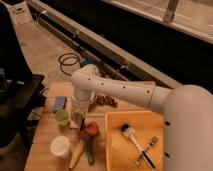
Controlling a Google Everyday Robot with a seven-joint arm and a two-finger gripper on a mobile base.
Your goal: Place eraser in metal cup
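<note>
My arm reaches in from the right, bends at the elbow and points down at the wooden table. The gripper hangs low over the table between the translucent green cup and the orange. It is opening around a pale cream block, the eraser, which is upright at its tip. The metal cup is hidden, and I cannot tell whether it stands under the gripper.
A small blue block lies behind the green cup. A white cup, a banana and a green vegetable lie at the front. Grapes lie behind the yellow tray, which holds a brush and a fork.
</note>
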